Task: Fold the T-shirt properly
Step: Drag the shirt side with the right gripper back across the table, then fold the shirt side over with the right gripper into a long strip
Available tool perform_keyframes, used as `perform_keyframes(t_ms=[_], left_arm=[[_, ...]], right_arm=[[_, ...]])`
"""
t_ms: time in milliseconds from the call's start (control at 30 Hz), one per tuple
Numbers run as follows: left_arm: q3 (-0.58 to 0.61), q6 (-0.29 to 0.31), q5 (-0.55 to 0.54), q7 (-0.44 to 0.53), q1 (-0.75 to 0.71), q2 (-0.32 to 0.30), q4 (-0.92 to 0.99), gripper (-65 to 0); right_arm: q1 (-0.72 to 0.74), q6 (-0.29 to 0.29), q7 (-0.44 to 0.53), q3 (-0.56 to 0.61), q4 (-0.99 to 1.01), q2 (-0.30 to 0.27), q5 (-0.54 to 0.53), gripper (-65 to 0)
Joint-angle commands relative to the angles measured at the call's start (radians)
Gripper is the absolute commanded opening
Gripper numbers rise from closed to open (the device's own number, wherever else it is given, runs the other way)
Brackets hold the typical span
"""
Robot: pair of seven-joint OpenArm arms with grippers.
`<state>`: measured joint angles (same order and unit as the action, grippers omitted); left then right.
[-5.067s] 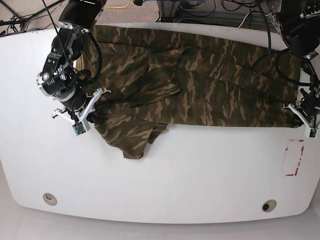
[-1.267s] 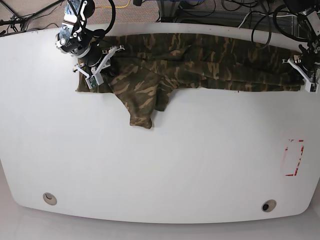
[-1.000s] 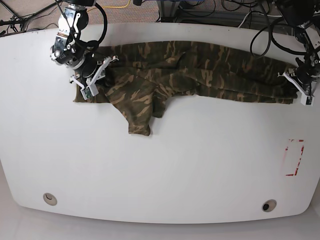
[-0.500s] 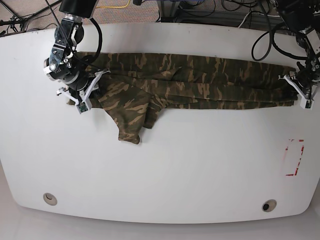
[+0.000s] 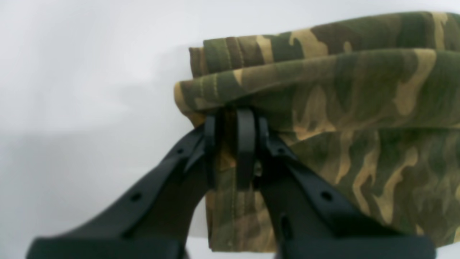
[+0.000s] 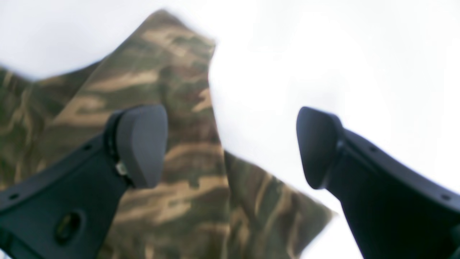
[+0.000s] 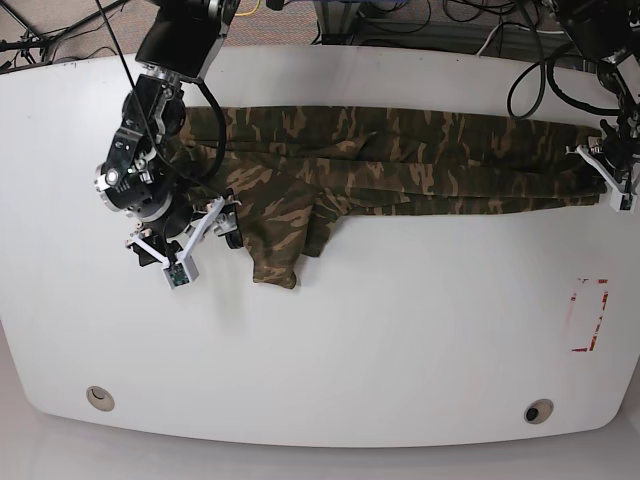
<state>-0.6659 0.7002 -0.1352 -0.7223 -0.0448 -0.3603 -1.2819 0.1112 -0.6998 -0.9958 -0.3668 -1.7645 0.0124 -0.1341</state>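
T-shirt (image 7: 400, 155) lies across the far half of the white table (image 7: 350, 350) as a long narrow band, folded lengthwise, running nearly the table's full width. 1 sleeve (image 7: 278, 245) hangs out of the band toward the near edge at the base view's left end.

Left gripper (image 5: 233, 158) sits at the band's end on the base view's right, jaws closed tight on the hemmed edge; the wrist view shows at least 2 stacked layers of cloth there. My read: it is anchoring that end so the band stays taut and straight.

Right gripper (image 6: 230, 147) has its jaws spread wide with nothing between them. The wrist view is blurred, but it shows cloth lying below and behind the fingers, not pinched. In the base view it sits just beside the sleeve, off the band's edge.

Vs 0.5 s ago: the right gripper was at the band's left end, seemingly gripping it; it has let go and moved toward the near edge. The band lies about where it did, and the left gripper has barely shifted. Vs 5.1 s ago: the shirt was a much wider spread, now collapsed to a strip.

Sleeve not yet tucked, cross folds not yet done. Looks early-to-mid task.
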Motion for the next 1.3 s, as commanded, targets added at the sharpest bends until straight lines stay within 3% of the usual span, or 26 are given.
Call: perform_keyframes(t_ms=[0, 167, 767, 900, 1100, 1167, 1267], left_arm=[[0.002, -0.002, 0.006, -0.012, 0.003, -0.019, -0.018, -60.0], [0.002, -0.002, 0.006, -0.012, 0.003, -0.018, -0.021, -60.0], [0.002, -0.002, 0.006, -0.012, 0.003, -0.016, -0.021, -60.0], [0.002, -0.002, 0.006, -0.012, 0.001, -0.018, -0.018, -60.0], [0.002, -0.002, 0.006, -0.012, 0.001, -0.018, -0.02, -60.0], [0.002, -0.002, 0.007, -0.012, 0.001, -0.018, -0.02, -60.0], [0.004, -0.002, 0.007, -0.012, 0.001, -0.018, -0.02, -60.0]], right_arm=[[0.066, 0.002, 0.016, 0.002, 0.076, 0.014, -0.012, -11.1], [0.127, 0.002, 0.021, 0.002, 0.186, 0.044, -0.012, -11.1], [0.2, 0.002, 0.252, 0.004, 0.549, 0.057, -0.008, -12.5], [0.198, 0.002, 0.263, 0.004, 0.556, 0.057, -0.008, -26.2], [0.198, 0.002, 0.294, 0.004, 0.552, 0.057, -0.008, -61.0], [0.198, 0.002, 0.291, 0.004, 0.541, 0.057, -0.012, -65.0], [0.189, 0.002, 0.256, 0.004, 0.469, 0.062, -0.014, -63.7]])
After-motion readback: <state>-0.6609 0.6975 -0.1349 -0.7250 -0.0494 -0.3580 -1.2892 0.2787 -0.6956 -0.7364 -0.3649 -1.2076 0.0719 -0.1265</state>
